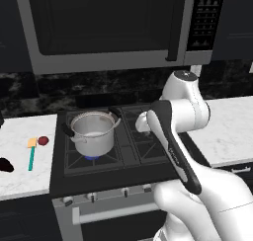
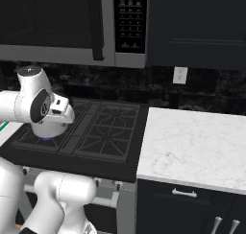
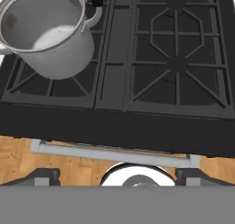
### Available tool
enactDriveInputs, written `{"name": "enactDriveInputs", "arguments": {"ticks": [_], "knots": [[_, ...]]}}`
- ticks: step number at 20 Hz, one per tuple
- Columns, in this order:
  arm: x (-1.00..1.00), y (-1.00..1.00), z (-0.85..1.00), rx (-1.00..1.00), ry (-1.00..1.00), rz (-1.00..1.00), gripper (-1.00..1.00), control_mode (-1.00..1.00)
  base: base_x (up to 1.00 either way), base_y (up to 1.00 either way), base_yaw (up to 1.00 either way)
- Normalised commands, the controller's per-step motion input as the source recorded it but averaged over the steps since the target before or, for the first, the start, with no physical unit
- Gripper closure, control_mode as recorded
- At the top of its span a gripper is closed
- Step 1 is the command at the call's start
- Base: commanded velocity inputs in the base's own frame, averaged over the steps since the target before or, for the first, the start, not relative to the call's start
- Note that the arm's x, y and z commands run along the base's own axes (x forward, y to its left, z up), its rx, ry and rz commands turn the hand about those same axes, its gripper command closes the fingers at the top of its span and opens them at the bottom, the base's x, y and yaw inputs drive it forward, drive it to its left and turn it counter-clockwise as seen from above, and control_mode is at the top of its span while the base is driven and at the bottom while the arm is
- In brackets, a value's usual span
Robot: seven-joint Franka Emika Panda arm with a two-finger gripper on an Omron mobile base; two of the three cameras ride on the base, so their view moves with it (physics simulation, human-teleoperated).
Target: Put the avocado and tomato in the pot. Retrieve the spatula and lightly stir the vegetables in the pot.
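Claw (image 3: 117, 179) fingers sit spread wide at the near edge of your hand view, gripping nothing, above the oven handle (image 3: 114, 153). Beyond them lies the black stove (image 3: 174, 58), with the silver pot (image 1: 93, 132) on its front left burner. Further left, on the white worktop (image 1: 20, 161), you find the teal spatula (image 1: 31, 154) just beside the dark red tomato (image 1: 43, 140).

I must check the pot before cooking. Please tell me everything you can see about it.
The pot is shiny silver steel with straight sides, a pale inside and dark side handles. It stands upright on the front left burner of the black stove, over a small blue flame. It has no lid and looks empty. Only the burner grate touches it.
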Motion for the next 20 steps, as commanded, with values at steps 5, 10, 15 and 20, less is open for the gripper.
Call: {"name": "enactDriveInputs", "arguments": {"ticks": [5, 10, 15, 20], "knots": [[0.21, 0.35, 0.0, 0.0, -0.01, 0.0, -1.0, -1.0, 0.0, 0.0, 0.0], [0.24, 0.08, 0.0, 0.0, 0.0, 0.0, -1.0, -1.0, 0.0, 0.0, 0.0], [0.16, 0.08, 0.0, 0.0, 0.01, 0.0, -1.0, -1.0, 0.0, 0.0, 0.0], [0.22, 0.14, 0.0, 0.0, 0.04, 0.0, -1.0, -1.0, 0.0, 0.0, 0.0]]}}
